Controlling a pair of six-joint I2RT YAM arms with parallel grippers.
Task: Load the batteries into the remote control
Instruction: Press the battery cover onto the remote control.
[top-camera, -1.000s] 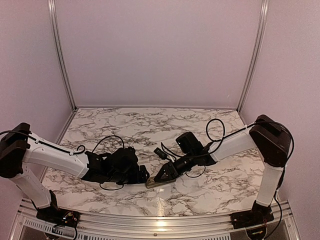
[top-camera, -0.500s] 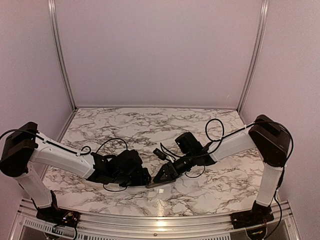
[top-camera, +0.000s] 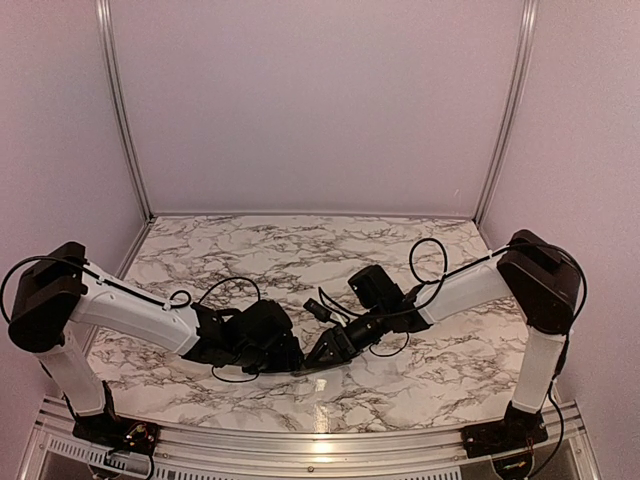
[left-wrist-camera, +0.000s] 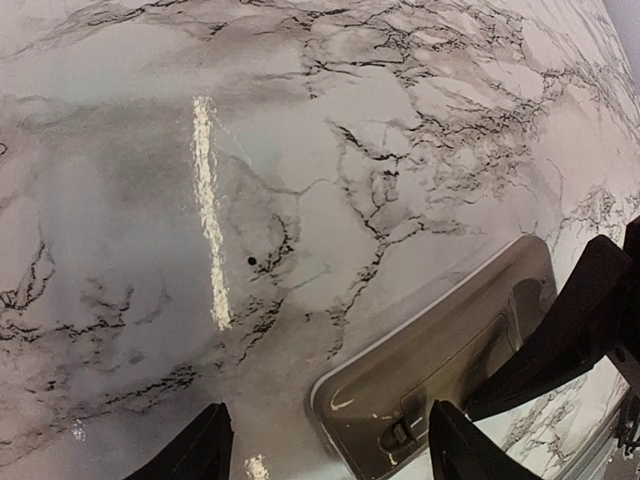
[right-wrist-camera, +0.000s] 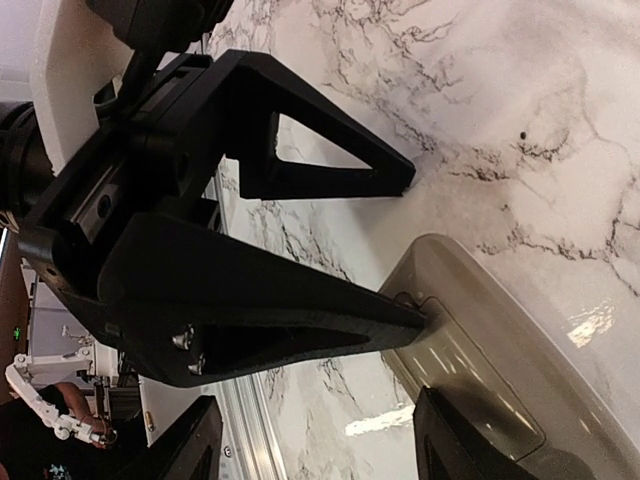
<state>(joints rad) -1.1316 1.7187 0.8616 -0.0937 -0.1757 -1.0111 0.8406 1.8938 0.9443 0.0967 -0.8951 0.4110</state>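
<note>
The remote control (left-wrist-camera: 440, 370) lies back-up on the marble, tan-grey with a recessed cover and a small latch at its near end. In the top view both grippers meet over the remote control (top-camera: 311, 371), which is almost hidden beneath them. My left gripper (left-wrist-camera: 325, 455) stands open, its fingers wide apart. In the right wrist view the tip of one left finger (right-wrist-camera: 300, 310) rests on the end of the remote control (right-wrist-camera: 500, 340), by the latch. My right gripper (right-wrist-camera: 320, 445) is open too; one of its fingers (left-wrist-camera: 580, 310) reaches over the remote's far part. No batteries are in view.
The marble table (top-camera: 300, 250) has pale walls on three sides and an aluminium rail (top-camera: 300, 440) along the near edge. Black cables (top-camera: 430, 262) loop off the right arm close to the grippers.
My left arm has slid right until its fingers reach the remote. The right gripper's jaws have widened. The remote shows less in the top view now.
</note>
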